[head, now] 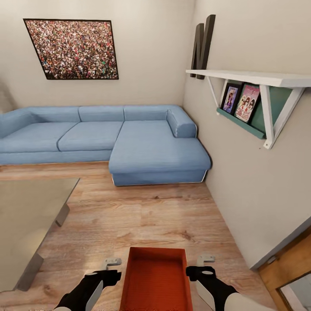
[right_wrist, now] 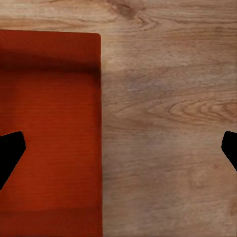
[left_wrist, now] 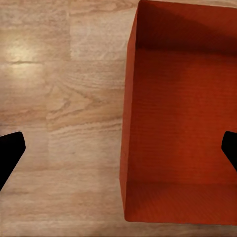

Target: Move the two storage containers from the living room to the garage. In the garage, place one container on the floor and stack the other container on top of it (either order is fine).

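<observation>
Orange bin (head: 156, 280) on wood floor (head: 142, 216), long axis pointing at sofa (head: 129, 142), left gripper (head: 113, 261) and right gripper (head: 205, 259) flanking it, both spread open, empty.

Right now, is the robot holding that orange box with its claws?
No, nothing is held. Both claws, left and right, are open, each straddling a side wall of the orange box without gripping.

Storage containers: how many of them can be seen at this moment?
1. The storage container is on the wood floor between the left gripper and right gripper, both open. The second may be out of view.
</observation>
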